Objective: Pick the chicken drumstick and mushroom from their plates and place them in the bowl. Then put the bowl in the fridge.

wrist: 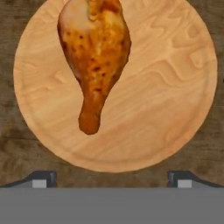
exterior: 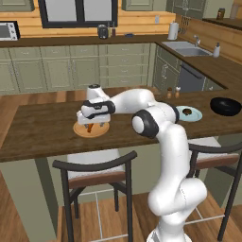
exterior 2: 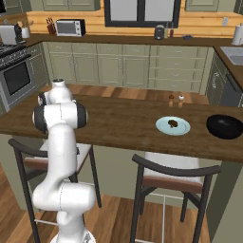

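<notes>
Drumstick [wrist: 94, 61] on wooden plate [wrist: 175, 87], mushroom [exterior 2: 172, 124] unpicked; my gripper [exterior: 93, 124] hovers spread wide, empty. Bowl [exterior 2: 225, 126] unfilled.

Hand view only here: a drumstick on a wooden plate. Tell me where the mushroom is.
Observer: The mushroom is on a blue plate, farther right along the counter.
Operator: Now give me the bowl.
Observer: The black bowl stands right of that blue plate, apart from it, with nothing visible inside.
Operator: Report the jaws' height.
Observer: In the left base view the jaws hang open, low over the wooden plate. The drumstick is not gripped.
</notes>
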You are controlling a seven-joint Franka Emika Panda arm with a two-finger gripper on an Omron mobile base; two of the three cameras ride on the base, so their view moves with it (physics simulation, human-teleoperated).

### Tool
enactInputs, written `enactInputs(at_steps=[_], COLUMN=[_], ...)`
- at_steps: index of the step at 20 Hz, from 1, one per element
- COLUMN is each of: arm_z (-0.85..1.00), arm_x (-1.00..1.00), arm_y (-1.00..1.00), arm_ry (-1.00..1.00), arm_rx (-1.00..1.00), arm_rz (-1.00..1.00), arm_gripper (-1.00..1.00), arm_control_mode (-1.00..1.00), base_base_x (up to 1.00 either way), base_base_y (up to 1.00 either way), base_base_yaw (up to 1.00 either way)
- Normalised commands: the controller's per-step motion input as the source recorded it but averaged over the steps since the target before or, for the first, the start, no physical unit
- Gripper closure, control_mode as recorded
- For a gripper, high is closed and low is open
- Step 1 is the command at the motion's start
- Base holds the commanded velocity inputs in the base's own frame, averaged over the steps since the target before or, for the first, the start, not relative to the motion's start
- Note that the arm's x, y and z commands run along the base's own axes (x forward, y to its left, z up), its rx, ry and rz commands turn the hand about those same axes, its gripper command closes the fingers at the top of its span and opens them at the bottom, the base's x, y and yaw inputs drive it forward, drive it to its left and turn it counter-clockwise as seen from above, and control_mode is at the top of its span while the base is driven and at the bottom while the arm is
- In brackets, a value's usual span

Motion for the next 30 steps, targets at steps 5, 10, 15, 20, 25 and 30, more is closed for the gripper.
enactInputs(at_steps=[5,10,15,20,25,30], arm_z=[-0.24,-0.14,-0.09,-0.09,-0.27,-0.36], arm_x=[0.15,0.12,0.20,0.16,0.02,0.00], arm_y=[0.03,0.08,0.07,0.05,0.01,0.00], arm_ry=[0.00,0.00,-0.02,-0.03,-0.04,-0.02], arm_rx=[0.00,0.00,0.00,0.00,0.00,0.00], arm_rz=[0.01,0.00,0.01,0.01,0.01,0.00], arm_gripper=[-1.00,-1.00,-1.00,-1.00,-1.00,-1.00], arm_control_mode=[-1.00,-1.00,-1.00,-1.00,-1.00,-1.00], base_base_x=[0.00,0.00,0.00,0.00,0.00,0.00], base_base_y=[0.00,0.00,0.00,0.00,0.00,0.00], base_base_yaw=[0.00,0.00,0.00,0.00,0.00,0.00])
